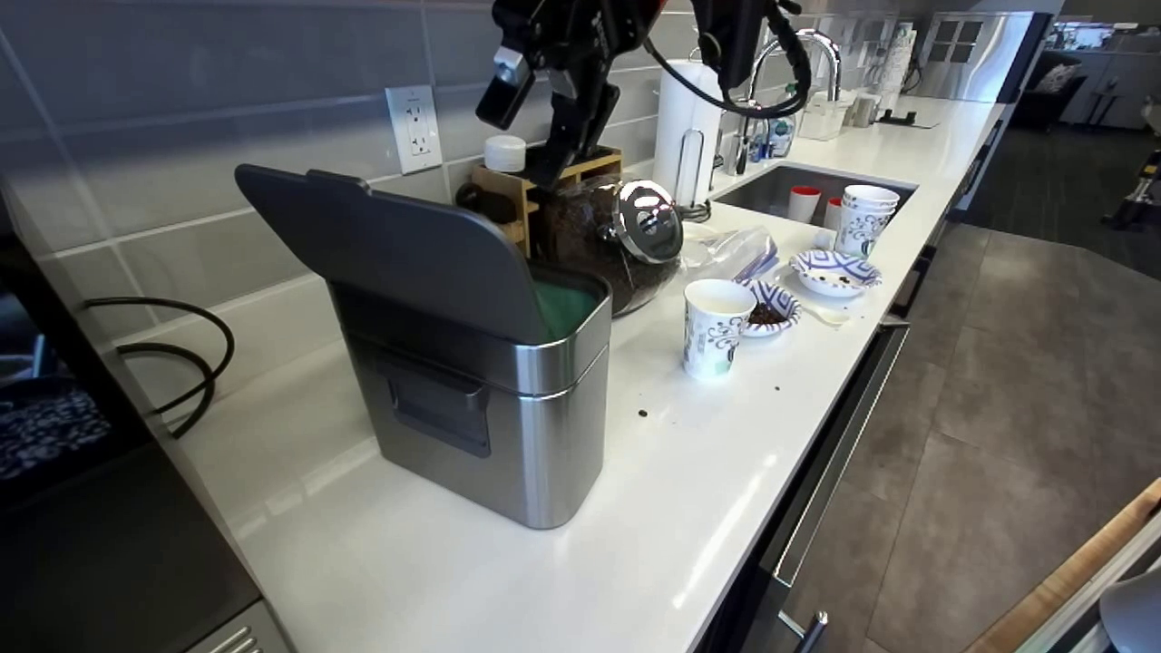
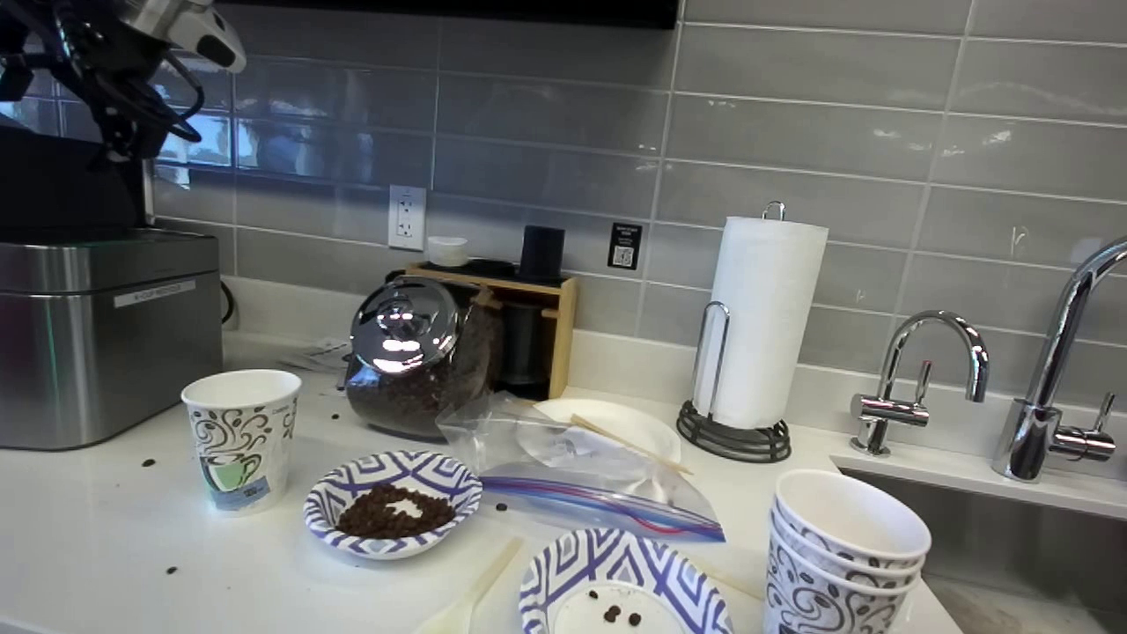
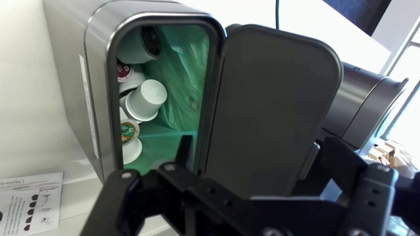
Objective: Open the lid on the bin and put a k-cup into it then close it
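The steel bin [image 1: 567, 435] stands on the counter with its dark grey lid [image 1: 408, 249] raised and tilted back. In the wrist view the bin's mouth, edged by a dark rim [image 3: 213, 98], shows a green liner [image 3: 185, 78]. Several used k-cups lie inside, one white k-cup [image 3: 147, 96] upside down near the middle. My gripper [image 1: 521, 141] hangs above the far side of the bin, past the raised lid. Its fingers stand wide apart with nothing held; in the wrist view the lid [image 3: 272, 108] shows behind the gap.
Beside the bin are a glass jar of coffee beans [image 2: 423, 387], a paper cup [image 1: 712, 326] and a patterned bowl [image 2: 387, 550] of beans. A tiled wall [image 2: 546, 132] runs behind, with a paper towel roll [image 2: 766, 317]. A dark appliance [image 1: 100, 544] stands close on the bin's near side.
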